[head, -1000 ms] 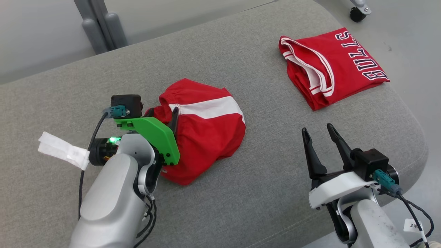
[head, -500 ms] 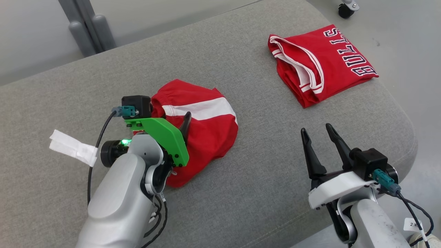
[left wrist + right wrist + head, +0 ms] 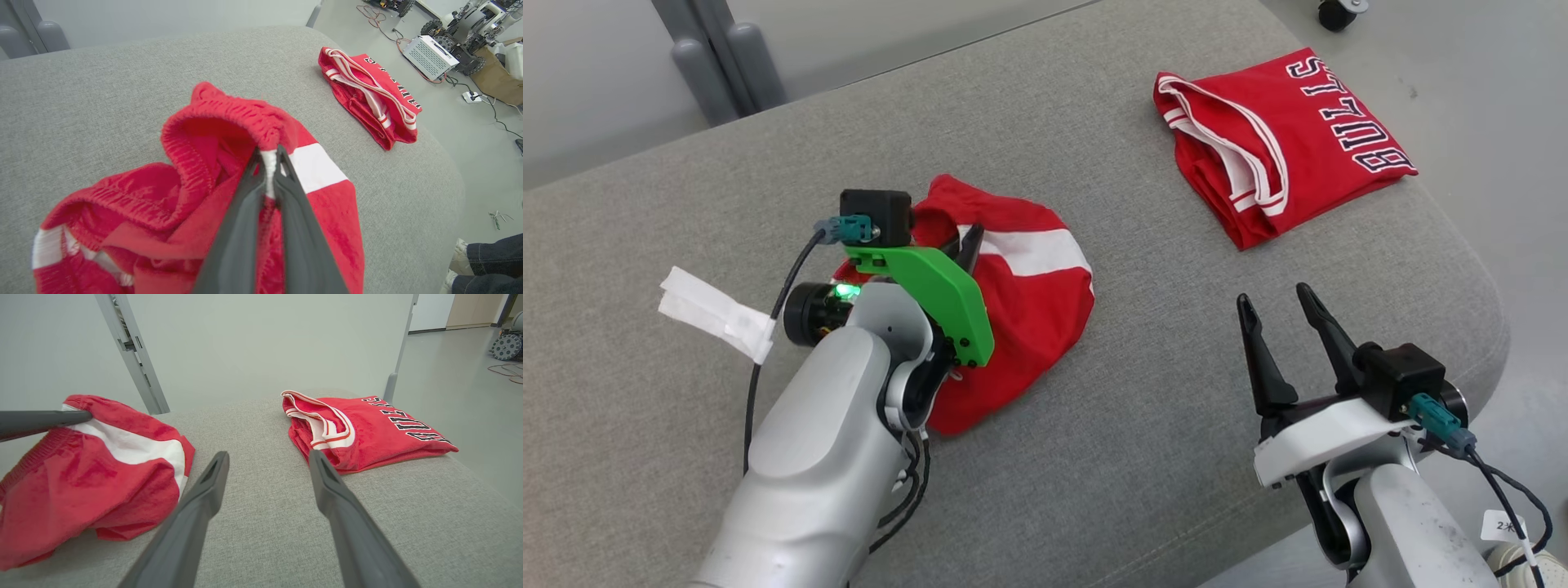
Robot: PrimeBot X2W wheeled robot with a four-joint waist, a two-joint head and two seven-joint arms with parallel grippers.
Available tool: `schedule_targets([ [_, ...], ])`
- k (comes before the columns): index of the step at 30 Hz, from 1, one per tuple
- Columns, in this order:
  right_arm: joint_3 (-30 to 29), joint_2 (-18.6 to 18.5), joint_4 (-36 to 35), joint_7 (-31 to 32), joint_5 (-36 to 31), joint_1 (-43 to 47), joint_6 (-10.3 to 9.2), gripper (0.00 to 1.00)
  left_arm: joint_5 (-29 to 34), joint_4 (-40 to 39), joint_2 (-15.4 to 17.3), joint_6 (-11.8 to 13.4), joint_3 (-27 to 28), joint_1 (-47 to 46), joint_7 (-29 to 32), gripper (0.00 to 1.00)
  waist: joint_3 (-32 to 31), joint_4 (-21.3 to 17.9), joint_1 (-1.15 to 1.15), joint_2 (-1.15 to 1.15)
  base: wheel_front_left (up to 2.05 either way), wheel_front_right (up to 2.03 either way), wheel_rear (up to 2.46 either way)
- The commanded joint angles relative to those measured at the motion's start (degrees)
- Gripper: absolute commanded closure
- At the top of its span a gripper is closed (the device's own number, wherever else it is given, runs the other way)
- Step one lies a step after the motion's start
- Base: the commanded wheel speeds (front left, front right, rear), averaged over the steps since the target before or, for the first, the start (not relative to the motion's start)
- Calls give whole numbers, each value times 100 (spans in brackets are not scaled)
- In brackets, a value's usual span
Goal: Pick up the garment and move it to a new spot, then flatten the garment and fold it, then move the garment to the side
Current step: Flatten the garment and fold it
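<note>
- garment (image 3: 1021, 278), frame centre: red, with one broad white band and a ribbed red waistband.
- folded jersey (image 3: 1282, 155), upper right: red, with white trim carrying thin red lines and dark navy letters edged in white.
- bench (image 3: 1135, 425): plain mid-grey woven cloth.
- left pincer (image 3: 267, 154): dark grey fingers, on a green bracket (image 3: 939, 286).
- right pincer (image 3: 1272, 296): black fingers, on a white bracket (image 3: 1319, 437).
- floor (image 3: 1503, 82), upper right corner: pale grey.

You're looking at a grey fabric-covered bench (image 3: 1143, 392) with rounded corners, and on it you have a crumpled red garment (image 3: 1029, 327) with a white stripe near the middle and, well apart toward the far right corner, a folded red jersey (image 3: 1290, 139) lettered BULLS.
</note>
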Motion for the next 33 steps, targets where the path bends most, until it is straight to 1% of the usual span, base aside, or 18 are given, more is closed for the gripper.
schedule_targets([
  [1,-27,2,-14,-23,15,-19,-9,0,-35,-36,12,-61,-16,-188,-157,100,10,28,0,0,0,0,0],
  [5,-96,7,-16,-23,-20,14,-9,0,-114,-193,4,-179,-5,-485,-531,100,-8,111,0,0,0,0,0],
  [9,-149,12,-14,-23,-69,57,-9,0,-373,-566,-2,-262,2,-898,-776,100,-72,228,0,0,0,0,0],
  [12,-165,12,-2,-22,-94,78,-9,0,-621,-977,-1,-210,-32,-1176,-911,100,-136,322,0,0,0,0,0],
  [15,-169,21,-3,-22,-101,111,-9,0,-939,-1393,2,-136,-19,-1240,-961,100,-199,412,0,0,0,0,0],
  [19,-233,10,-31,-22,-106,186,-9,0,-1063,-1858,60,-14,-100,-823,-870,100,-248,623,0,0,0,0,0],
  [21,-253,-22,-46,-18,-96,227,-9,0,-1079,-2063,227,39,-173,-498,-742,100,-254,746,0,0,0,0,0],
  [24,-264,-54,-76,9,-99,231,-9,0,-987,-2290,570,142,-401,203,-470,100,-266,938,0,0,0,0,0],
  [29,-268,-85,-142,62,-125,239,-9,0,-1141,-2505,1094,204,-661,1296,-35,100,-268,1221,0,0,0,0,0],
  [31,-240,-98,-158,85,-124,225,-9,0,-1107,-2508,1271,249,-754,1574,87,100,-273,1316,0,0,0,0,0],
  [33,-213,-101,-176,107,-126,207,-9,0,-935,-2452,1500,327,-820,1723,136,100,-282,1390,0,0,0,0,0],
])
